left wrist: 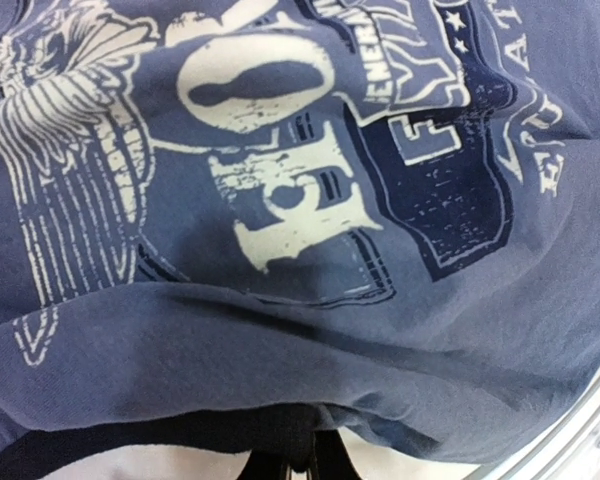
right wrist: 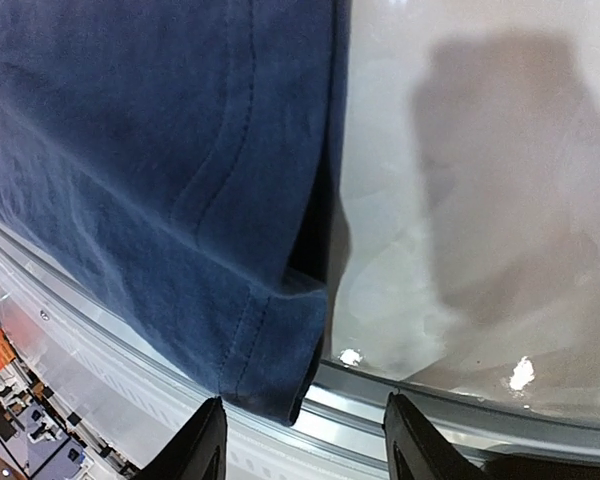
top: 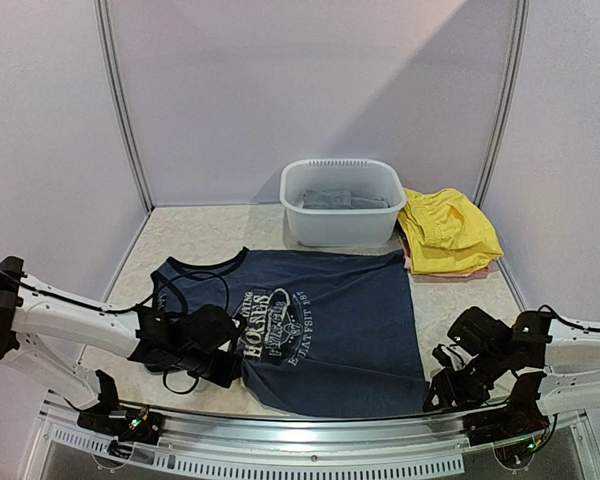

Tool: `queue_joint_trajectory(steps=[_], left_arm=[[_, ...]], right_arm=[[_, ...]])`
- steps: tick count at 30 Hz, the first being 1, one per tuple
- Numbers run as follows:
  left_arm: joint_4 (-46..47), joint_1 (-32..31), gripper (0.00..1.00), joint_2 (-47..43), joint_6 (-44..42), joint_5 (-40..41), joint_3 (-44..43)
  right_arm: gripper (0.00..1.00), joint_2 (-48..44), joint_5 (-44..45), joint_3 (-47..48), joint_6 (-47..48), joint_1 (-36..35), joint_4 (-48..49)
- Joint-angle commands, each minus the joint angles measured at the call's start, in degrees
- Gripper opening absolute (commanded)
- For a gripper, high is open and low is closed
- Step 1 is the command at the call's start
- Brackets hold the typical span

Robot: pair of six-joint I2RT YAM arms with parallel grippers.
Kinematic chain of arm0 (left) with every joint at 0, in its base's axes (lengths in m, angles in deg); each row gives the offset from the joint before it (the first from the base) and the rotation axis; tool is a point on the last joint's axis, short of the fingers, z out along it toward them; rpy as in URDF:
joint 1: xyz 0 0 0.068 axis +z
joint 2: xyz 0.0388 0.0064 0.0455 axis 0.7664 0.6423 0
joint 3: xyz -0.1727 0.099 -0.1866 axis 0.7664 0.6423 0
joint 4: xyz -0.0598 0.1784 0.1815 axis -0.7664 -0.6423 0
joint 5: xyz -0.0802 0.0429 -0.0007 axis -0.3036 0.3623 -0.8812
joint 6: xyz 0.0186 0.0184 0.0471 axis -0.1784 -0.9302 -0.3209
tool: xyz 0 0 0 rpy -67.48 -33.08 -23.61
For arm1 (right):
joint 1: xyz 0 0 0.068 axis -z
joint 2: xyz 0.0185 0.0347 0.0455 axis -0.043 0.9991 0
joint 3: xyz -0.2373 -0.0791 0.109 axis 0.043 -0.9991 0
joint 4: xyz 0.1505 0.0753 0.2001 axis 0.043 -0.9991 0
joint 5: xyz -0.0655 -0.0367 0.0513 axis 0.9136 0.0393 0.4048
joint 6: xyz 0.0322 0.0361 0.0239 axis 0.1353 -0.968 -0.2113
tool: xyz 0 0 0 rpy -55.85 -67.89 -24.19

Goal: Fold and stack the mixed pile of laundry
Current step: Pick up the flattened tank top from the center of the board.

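Observation:
A navy tank top point(top: 320, 320) with a white chest print lies spread flat in the middle of the table. My left gripper point(top: 230, 365) is at its near left edge, shut on the dark hem point(left wrist: 280, 425); in the left wrist view the printed cloth point(left wrist: 280, 330) fills the frame above the closed gripper point(left wrist: 300, 462). My right gripper point(top: 442, 390) is at the near right corner of the top. It stands open point(right wrist: 305, 445), and the hemmed corner point(right wrist: 270, 370) hangs between the fingers, close to the left fingertip point(right wrist: 205, 445). A yellow garment point(top: 448, 230) lies on reddish cloth point(top: 460, 272) at the back right.
A white plastic basin point(top: 310, 225) stands at the back centre with grey cloth point(top: 342, 198) folded inside. The table's metal front rail point(top: 330, 415) runs just below the tank top's near hem and shows under the right fingers point(right wrist: 450, 410). Walls enclose the table's sides.

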Motion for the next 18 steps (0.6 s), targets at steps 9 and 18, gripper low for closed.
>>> queue_joint_trajectory(steps=[9,18], left_arm=[[-1.4,0.8,0.00,-4.5,2.7,0.5,3.5],[-6.1,0.6,0.00,-8.5,4.2,-1.6,5.4]], right_arm=[[0.39,4.2,-3.8,-3.5,-2.0,-1.1,13.7],[0.01,4.8,-3.2,-2.9,-1.9,-1.3,12.2]])
